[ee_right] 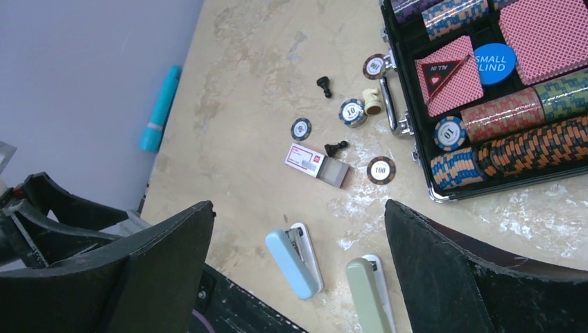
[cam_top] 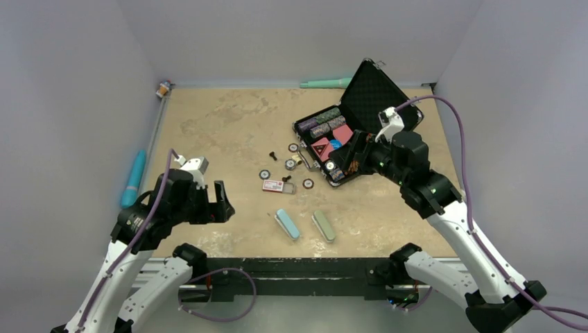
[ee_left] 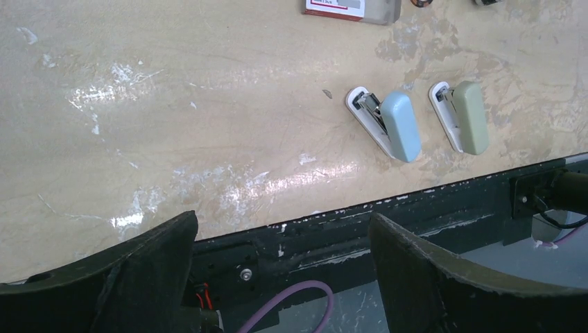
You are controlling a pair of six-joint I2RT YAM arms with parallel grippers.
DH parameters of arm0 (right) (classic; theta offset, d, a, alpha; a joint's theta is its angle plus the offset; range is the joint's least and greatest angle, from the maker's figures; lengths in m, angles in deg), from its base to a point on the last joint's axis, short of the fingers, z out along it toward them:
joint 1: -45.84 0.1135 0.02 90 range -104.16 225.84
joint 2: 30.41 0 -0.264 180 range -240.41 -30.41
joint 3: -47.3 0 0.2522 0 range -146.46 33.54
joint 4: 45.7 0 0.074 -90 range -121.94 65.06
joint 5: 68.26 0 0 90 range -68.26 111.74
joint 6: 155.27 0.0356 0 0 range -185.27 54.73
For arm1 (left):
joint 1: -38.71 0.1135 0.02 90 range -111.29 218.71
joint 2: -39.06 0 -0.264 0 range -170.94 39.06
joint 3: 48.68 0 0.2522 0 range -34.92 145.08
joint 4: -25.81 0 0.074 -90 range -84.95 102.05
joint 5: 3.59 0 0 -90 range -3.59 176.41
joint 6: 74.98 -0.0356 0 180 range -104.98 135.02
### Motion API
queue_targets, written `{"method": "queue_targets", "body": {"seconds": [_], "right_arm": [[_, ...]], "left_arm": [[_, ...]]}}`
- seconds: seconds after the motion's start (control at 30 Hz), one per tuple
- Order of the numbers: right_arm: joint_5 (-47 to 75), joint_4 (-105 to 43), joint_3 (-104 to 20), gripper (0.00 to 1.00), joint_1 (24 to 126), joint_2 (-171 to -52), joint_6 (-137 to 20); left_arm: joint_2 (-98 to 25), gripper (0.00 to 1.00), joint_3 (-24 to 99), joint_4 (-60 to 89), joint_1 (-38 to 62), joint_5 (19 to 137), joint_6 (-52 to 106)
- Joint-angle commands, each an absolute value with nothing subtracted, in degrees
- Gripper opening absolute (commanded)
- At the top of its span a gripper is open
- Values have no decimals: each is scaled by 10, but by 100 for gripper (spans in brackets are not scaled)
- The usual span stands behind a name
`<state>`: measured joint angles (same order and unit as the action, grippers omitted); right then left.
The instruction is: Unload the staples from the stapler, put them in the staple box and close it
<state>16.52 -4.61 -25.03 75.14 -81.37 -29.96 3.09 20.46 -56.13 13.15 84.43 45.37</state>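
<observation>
Since both grippers stand wide apart and hold nothing, the job looks to be at its opening step: the reach for a stapler has not begun. Two lie side by side near the table's front edge, apart from each other, a blue stapler (cam_top: 287,224) and a green stapler (cam_top: 323,226). The task does not say which one is meant.

The left gripper (cam_top: 222,202) hovers above the front-left of the table, with the blue stapler to its right and a little nearer the edge, near but not touching. The right gripper (ee_right: 298,208) hangs over by the open case (cam_top: 367,90), well apart from both staplers, which lie closer to the front edge and to its left.

Both staplers look shut, with some metal showing at one end. Whether staples are inside cannot be told. The next move likely calls for one arm to come down and pin a stapler while the other opens it.
</observation>
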Motion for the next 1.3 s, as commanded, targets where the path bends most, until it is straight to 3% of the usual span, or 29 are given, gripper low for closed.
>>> {"method": "queue_targets", "body": {"seconds": [0.0,0.47,0.7,0.97,1.27], "right_arm": [[120,-74,-245,99,753,-799,-294],[106,-55,-144,99,785,-824,-287],[117,-93,-89,99,873,-887,-257],[158,-99,-79,94,943,-963,-247],[184,-86,-65,84,948,-1010,-242]], "left_arm": [[37,96,197,-536,132,837,448],[41,96,195,-534,132,834,448],[36,95,195,-535,132,836,449],[38,95,194,-537,132,847,455],[39,94,194,-540,132,857,459]]}}
